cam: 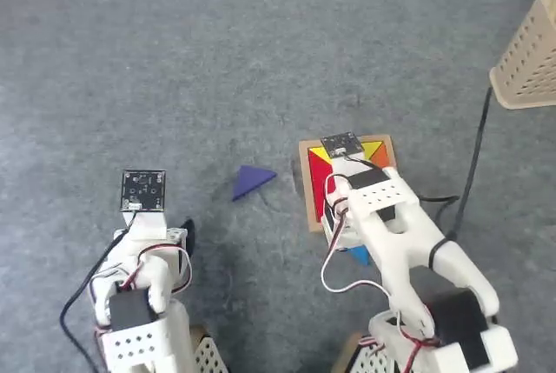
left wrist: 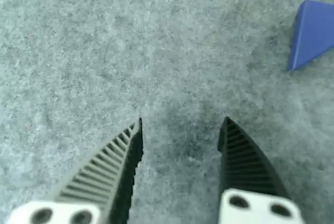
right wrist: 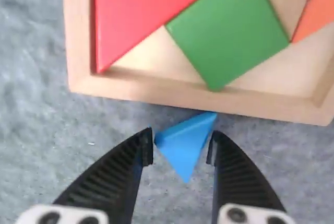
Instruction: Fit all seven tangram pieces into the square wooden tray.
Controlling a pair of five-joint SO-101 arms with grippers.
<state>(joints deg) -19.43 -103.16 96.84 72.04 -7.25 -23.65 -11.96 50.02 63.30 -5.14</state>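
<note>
Light-blue, the small triangle (right wrist: 183,153) lies on the grey mat just outside the tray (right wrist: 156,91), one corner touching its outer wall. The right gripper (right wrist: 181,141) has its fingers closing on the piece's two slanting edges. Because those edges taper, I judge the pinch could squeeze the triangle out, or tilt it as it lifts. Raised too low, it could catch the rim and nudge the tray. Inside the tray, bare wood shows between the red triangle (right wrist: 135,10) and the green square (right wrist: 229,25), so a badly turned piece would ride up on them. Well apart from the tray lies the dark-blue triangle (cam: 252,182), and beyond it the left gripper (left wrist: 182,122), fingers apart over bare mat.
</note>
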